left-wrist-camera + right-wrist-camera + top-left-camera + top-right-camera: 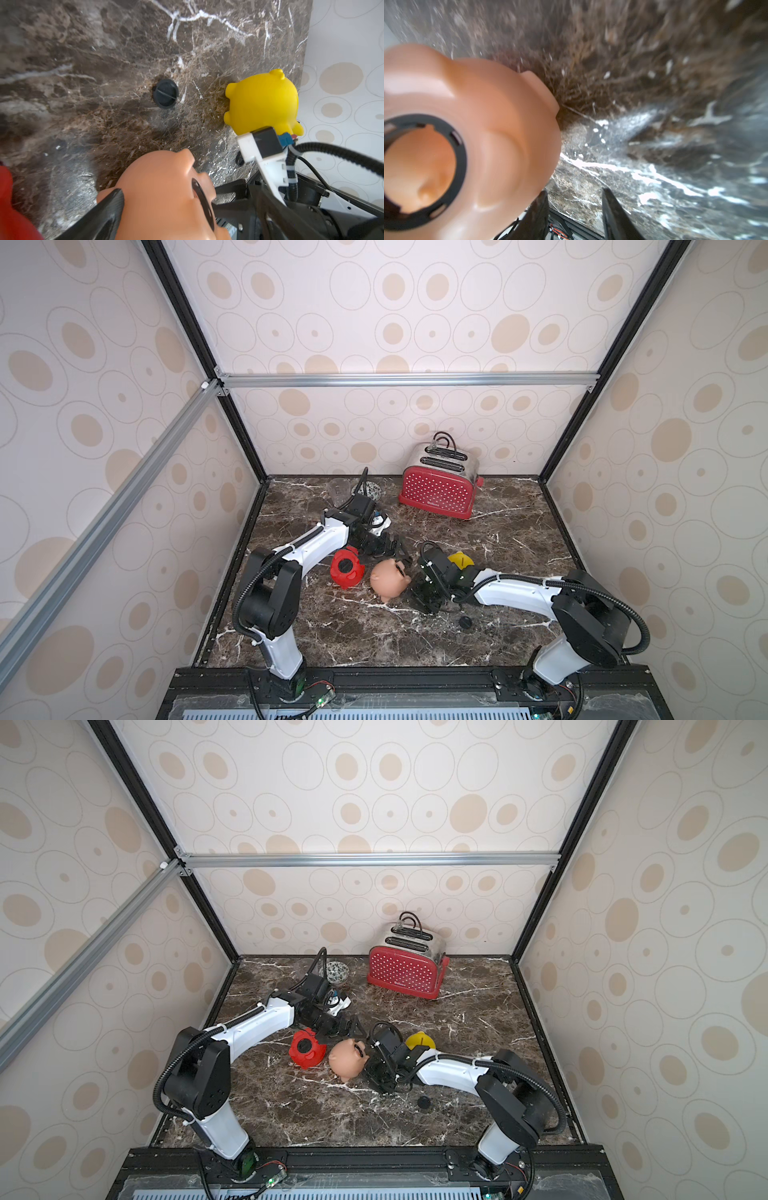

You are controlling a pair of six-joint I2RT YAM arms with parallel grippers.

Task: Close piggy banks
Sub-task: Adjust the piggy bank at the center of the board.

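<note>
My left arm [316, 545] rises from the front left corner of the desk [511, 531], folds at the elbow and reaches toward the desk's middle. There the left gripper [392, 549] sits low with its jaws spread wide. My right arm [515, 593] comes from the front right corner and runs leftward, wrist bent down, and the right gripper [575, 191] has its jaws parted with only bare desk between them.
</note>
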